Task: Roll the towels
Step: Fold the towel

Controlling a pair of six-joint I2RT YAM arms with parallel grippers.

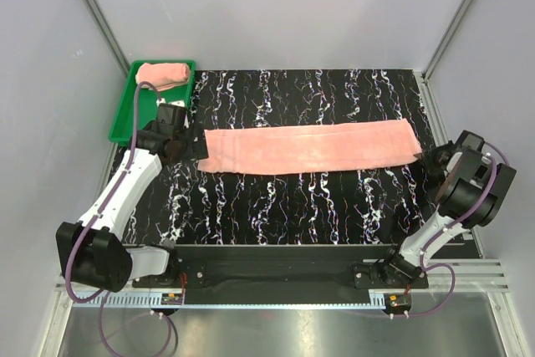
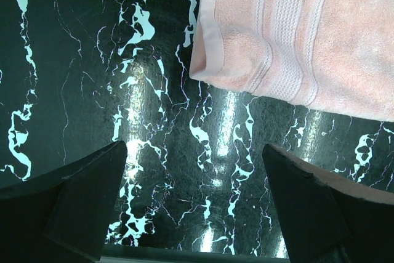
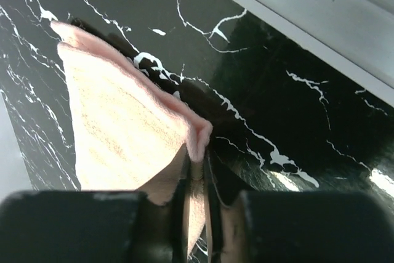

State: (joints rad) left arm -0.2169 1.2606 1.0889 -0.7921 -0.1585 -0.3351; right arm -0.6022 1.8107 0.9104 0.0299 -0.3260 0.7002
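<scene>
Black table [image 1: 334,198] being spanned by flat towel [image 1: 309,148]; second towel [image 1: 163,75] lying rolled in green tray [image 1: 125,119]. Right corner being pinched by right gripper [image 3: 196,180]; left gripper [image 2: 197,207] gaping, empty, beside left end. Risk: strip being skewed by one-sided pull.

Pink towel [image 1: 309,148] lies flat; second towel [image 1: 163,75] seemingly rolled.

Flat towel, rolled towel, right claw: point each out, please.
flat towel [image 1: 309,148], top view, middle of the strip.
rolled towel [image 1: 163,75], top view, middle of the roll.
right claw [image 3: 196,173], right wrist view, the pinch on the towel's corner.
</scene>
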